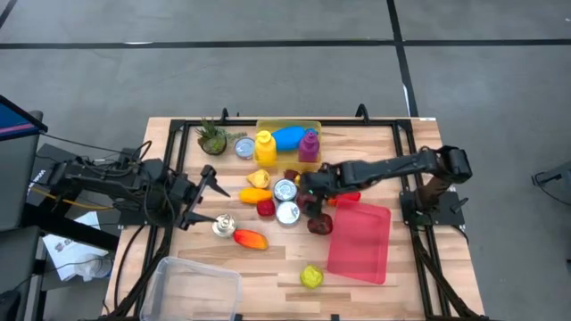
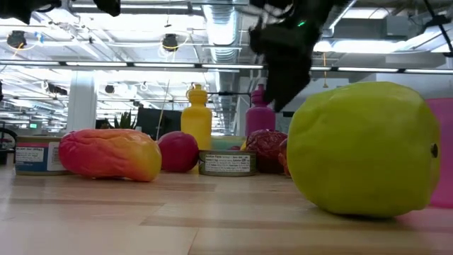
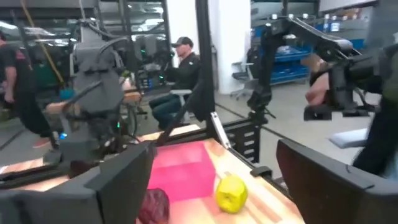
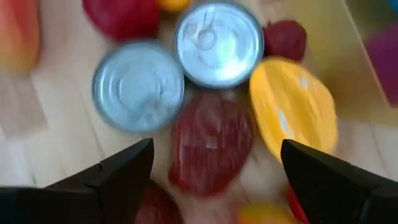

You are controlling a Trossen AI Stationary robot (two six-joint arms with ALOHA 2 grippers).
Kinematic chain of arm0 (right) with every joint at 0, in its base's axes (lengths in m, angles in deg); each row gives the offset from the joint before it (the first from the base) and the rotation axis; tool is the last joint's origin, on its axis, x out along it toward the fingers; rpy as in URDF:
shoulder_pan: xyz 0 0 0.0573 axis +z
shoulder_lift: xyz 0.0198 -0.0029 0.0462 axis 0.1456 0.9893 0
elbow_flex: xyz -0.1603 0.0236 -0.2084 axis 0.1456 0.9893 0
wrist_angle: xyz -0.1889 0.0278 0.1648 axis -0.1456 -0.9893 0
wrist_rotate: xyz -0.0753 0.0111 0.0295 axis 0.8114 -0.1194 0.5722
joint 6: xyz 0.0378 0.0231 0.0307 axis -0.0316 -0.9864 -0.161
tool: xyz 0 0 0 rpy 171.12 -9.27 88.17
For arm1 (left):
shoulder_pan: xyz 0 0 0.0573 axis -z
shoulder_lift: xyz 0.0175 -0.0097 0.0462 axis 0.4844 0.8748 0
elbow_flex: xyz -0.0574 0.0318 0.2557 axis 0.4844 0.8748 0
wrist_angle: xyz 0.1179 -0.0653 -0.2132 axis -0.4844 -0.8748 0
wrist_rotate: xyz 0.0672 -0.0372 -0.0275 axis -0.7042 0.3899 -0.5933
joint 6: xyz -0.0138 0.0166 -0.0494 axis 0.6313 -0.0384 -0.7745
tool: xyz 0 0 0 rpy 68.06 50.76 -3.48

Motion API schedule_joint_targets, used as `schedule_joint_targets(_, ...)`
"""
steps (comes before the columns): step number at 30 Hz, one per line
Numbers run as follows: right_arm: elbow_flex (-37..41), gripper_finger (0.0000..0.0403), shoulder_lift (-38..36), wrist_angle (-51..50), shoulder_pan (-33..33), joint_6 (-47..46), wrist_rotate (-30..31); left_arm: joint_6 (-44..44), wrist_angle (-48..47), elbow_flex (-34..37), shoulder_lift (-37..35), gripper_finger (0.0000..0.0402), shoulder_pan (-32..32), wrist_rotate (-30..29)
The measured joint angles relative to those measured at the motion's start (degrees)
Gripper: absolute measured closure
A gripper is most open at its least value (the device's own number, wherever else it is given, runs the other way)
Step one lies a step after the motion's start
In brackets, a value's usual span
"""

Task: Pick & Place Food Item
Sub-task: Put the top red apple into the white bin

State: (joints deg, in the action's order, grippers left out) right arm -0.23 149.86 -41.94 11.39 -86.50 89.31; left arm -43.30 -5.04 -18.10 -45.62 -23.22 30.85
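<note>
A glossy yellow-green apple lies on the wooden table.

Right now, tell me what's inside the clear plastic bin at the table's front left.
The clear bin looks empty: only the wooden table shows through its bottom. Its front edge runs out of the high view, so that strip can't be checked.

Shiny metal cans sit on the matt, light-grained wooden table beside a clear plastic tub.
</note>
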Motion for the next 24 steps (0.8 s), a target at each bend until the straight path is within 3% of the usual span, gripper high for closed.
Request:
schedule_joint_targets(5,0.1,0.0055,3.3,-1.5,-3.6,0.1,-4.3,1.0,-0.9,0.1,-1.1,0.0053,0.0,0.0)
schedule_joint_targets(13,0.2,0.0055,10.2,1.5,-2.5,1.3,-9.1,1.6,-4.1,0.1,-2.3,0.0061,0.0,0.0)
schedule_joint_targets(18,0.0,0.0065,12.0,1.9,-1.6,1.1,-8.6,1.6,-4.1,0.0,-2.2,0.0062,0.0,0.0)
schedule_joint_targets(24,0.2,0.0124,10.5,1.7,0.6,0.2,-3.0,1.6,-3.8,0.0,-2.2,0.0068,0.0,0.0)
